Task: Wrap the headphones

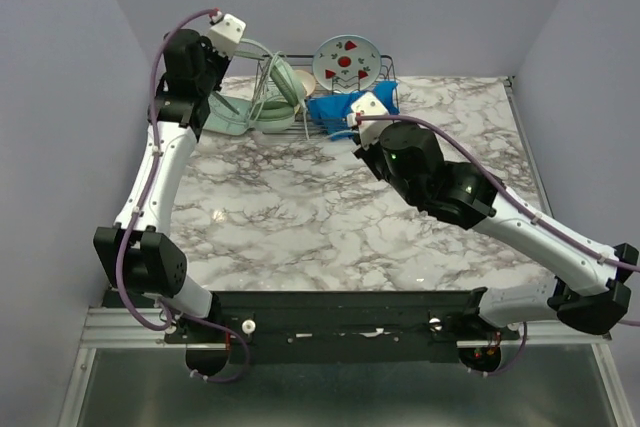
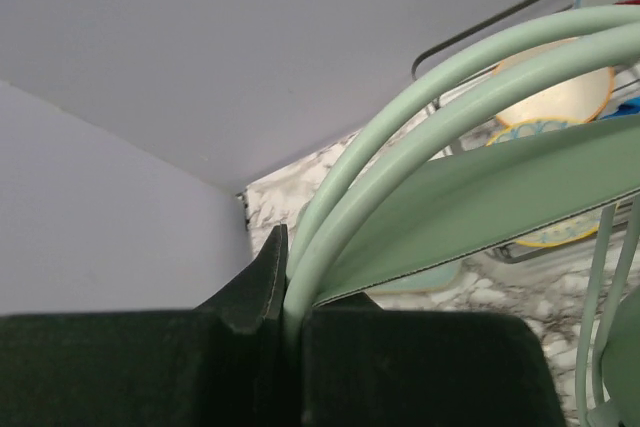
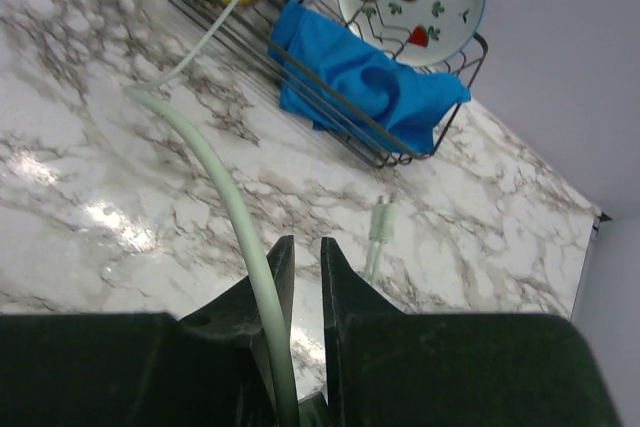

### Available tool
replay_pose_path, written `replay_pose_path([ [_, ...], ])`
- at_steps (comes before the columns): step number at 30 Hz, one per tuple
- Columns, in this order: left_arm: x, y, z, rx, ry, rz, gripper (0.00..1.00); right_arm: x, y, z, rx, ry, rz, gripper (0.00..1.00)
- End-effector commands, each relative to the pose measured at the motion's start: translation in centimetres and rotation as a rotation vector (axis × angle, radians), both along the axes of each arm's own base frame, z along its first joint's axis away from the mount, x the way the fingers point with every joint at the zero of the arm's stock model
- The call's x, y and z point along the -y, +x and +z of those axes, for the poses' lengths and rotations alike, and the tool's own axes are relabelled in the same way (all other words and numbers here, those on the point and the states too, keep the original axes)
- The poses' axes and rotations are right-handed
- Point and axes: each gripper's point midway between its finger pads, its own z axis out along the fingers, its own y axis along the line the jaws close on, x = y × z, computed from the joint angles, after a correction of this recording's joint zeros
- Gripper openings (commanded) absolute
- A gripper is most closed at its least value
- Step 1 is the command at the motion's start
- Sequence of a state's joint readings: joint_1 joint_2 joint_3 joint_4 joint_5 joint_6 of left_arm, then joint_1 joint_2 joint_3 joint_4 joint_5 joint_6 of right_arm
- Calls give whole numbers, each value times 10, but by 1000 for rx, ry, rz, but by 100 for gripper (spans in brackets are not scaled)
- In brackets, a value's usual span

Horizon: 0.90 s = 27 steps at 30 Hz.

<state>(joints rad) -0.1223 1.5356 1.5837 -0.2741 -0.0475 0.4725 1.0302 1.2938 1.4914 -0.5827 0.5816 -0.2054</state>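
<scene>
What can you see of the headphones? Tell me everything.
The headphones are pale mint green, smooth plastic by the look: a headband of two slim tubes over a flat strap, and round ear cups. The left gripper is shut on the headband, holding them by the dish rack at the table's far left. Their thin cable runs to the right gripper, closed on it, with the plug just beyond.

The marble-look table (image 1: 300,217) is glossy, the headphones (image 2: 420,97) smooth matt plastic, the blue cloth (image 3: 360,82) soft, the rack (image 3: 400,152) thin dark wire.
</scene>
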Motion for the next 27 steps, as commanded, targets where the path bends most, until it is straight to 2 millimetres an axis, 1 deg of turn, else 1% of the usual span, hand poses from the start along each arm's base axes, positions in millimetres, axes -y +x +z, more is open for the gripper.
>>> replay_pose_path([
  [1, 43, -22, 20, -76, -281, -190, 0, 38, -2, -37, -37, -91, -36, 1],
  [2, 45, -24, 29, -72, -320, -199, 0, 40, -4, -42, -42, -87, -34, 1],
  [3, 46, -27, 29, -90, -339, -201, 0, 39, -5, -49, -48, -84, -22, 1],
  [4, 48, -28, 33, -93, -357, -214, 0, 42, -8, -54, -54, -83, -22, 1],
  [5, 48, -29, 42, -81, -373, -220, 0, 44, -10, -70, -78, -104, -20, 1],
  [7, 52, -33, 47, -106, -440, -230, 0, 41, -12, -84, -105, -109, -3, 1],
  [8, 56, -34, 58, -105, -470, -271, 0, 39, -14, -97, -129, -122, 6, 1],
  [9, 60, -37, 55, -142, -495, -283, 0, 33, -16, -102, -147, -117, 31, 1],
  [10, 63, -39, 58, -155, -528, -287, 0, 30, -16, -107, -159, -121, 36, 1],
  [11, 66, -41, 63, -156, -546, -307, 0, 26, -14, -116, -180, -134, 33, 1],
  [12, 68, -42, 64, -162, -557, -318, 0, 22, -13, -118, -185, -131, 40, 1],
  [13, 72, -45, 65, -179, -607, -320, 0, 18, -12, -122, -194, -131, 50, 1],
  [14, 74, -47, 68, -184, -628, -333, 0, 12, -12, -126, -207, -129, 63, 1],
  [15, 76, -50, 73, -185, -654, -346, 0, -3, -12, -133, -236, -119, 109, 1],
  [16, 78, -51, 75, -191, -681, -354, 0, -11, -12, -137, -254, -117, 134, 1],
  [17, 79, -53, 78, -206, -746, -346, 0, -20, -13, -139, -270, -105, 159, 1],
  [18, 79, -53, 86, -190, -780, -365, 0, -35, -16, -152, -315, -108, 206, 1],
  [19, 82, -55, 91, -191, -814, -383, 0, -46, -15, -146, -317, -86, 226, 1],
  [20, 76, -55, 96, -192, -877, -363, 0, -54, -16, -147, -326, -80, 242, 1],
  [21, 73, -52, 100, -173, -887, -360, 0, -64, -20, -150, -337, -84, 269, 1],
  [22, 65, -48, 103, -145, -892, -312, 0, -72, -22, -154, -342, -96, 281, 1],
  [23, 58, -46, 106, -119, -893, -278, 0, -78, -22, -150, -332, -94, 292, 1],
  [24, 52, -43, 108, -90, -889, -248, 0, -87, -29, -149, -327, -95, 324, 1],
  [25, 38, -36, 109, -43, -878, -170, 0, -92, -32, -147, -323, -97, 337, 1],
  [26, 30, -34, 109, -16, -868, -130, 0, -97, -36, -146, -312, -109, 359, 1],
  [27, 23, -31, 114, 31, -850, -107, 0, -106, -45, -144, -301, -109, 392, 1],
])
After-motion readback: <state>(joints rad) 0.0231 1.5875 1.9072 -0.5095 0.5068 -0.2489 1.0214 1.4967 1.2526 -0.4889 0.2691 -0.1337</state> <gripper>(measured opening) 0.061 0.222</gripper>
